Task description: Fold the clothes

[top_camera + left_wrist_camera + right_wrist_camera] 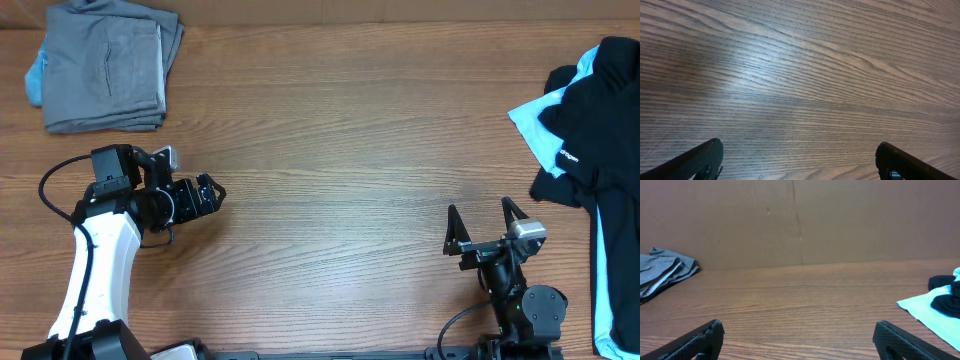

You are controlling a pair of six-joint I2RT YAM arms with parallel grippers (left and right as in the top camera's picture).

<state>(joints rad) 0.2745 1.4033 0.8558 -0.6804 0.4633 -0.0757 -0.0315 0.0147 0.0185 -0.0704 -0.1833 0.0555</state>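
Folded grey shorts (105, 68) lie stacked at the table's far left corner, with a light-blue piece peeking out under their left edge; they also show at the left of the right wrist view (662, 272). A heap of black clothes (600, 120) and light-blue clothes (604, 280) lies at the right edge, also in the right wrist view (940, 302). My left gripper (207, 193) is open and empty over bare wood, below and to the right of the grey stack; its fingers show in the left wrist view (800, 160). My right gripper (486, 228) is open and empty near the front, left of the heap.
The wooden table (350, 130) spans the whole view. A brown cardboard wall (800, 220) stands along its far edge.
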